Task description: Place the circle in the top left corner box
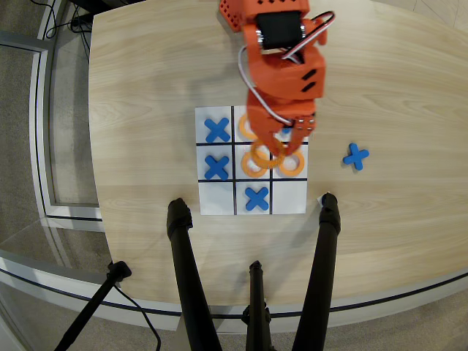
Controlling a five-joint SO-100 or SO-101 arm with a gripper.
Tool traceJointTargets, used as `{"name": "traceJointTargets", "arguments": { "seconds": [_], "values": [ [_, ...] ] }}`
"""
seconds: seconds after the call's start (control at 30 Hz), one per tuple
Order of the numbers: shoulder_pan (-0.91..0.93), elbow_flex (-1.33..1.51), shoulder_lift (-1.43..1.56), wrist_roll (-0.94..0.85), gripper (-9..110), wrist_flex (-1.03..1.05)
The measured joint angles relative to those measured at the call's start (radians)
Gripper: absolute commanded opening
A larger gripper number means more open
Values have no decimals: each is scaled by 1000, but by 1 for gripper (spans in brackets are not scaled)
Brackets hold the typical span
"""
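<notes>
The paper grid [207,207] lies mid-table in the overhead view. My orange gripper [276,148] hangs over its middle and right columns, and appears shut on the circle [257,152], an orange ring held over the centre cell. That ring overlaps another ring [251,171] lying in the centre cell. A third ring [292,165] lies in the middle-right cell. A fourth [244,129] in the top-middle cell is partly hidden by the gripper. The lower-right corner cell [288,197] is blank white. Blue X pieces lie in the upper-left [217,130], middle-left [216,167] and bottom-middle [257,198] cells.
A loose blue X [356,155] lies on the wooden table [146,88] to the right of the grid. Black stand legs [184,270] [324,256] rise over the table's near edge below the grid. The arm's base [252,14] sits at the far edge.
</notes>
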Motion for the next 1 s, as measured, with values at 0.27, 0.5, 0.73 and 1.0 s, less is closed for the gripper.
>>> {"name": "traceJointTargets", "arguments": {
  "seconds": [0.27,0.5,0.73,1.0],
  "values": [
    [-37,-60,-250,18,0,-245],
    [-29,-129,-474,25,0,-387],
    [-31,-198,-620,37,0,-466],
    [-31,-239,-750,37,0,-545]
  ]
}}
